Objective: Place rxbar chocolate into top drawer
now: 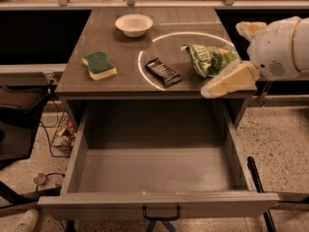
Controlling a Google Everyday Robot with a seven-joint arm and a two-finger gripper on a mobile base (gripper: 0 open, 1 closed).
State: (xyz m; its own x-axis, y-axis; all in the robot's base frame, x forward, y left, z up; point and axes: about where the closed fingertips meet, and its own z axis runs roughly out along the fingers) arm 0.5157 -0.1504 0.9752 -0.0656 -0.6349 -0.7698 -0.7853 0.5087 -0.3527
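Observation:
The rxbar chocolate (164,72), a small dark flat bar, lies on the cabinet top inside a bright ring of light. The top drawer (96,129) stands pulled wide open below it, its grey inside bare, with a dark handle (161,213) on the front panel. My gripper (227,81), cream coloured on a white arm (280,47), reaches in from the right over the cabinet's front right corner. It sits right of the bar, above the right end of the green chip bag (211,58), and holds nothing that I can see.
A green and yellow sponge (99,65) lies at the left of the cabinet top (120,42). A white bowl (133,24) stands at the back. A dark chair (19,120) and cables are on the floor to the left. A black pole (260,192) leans by the drawer's right side.

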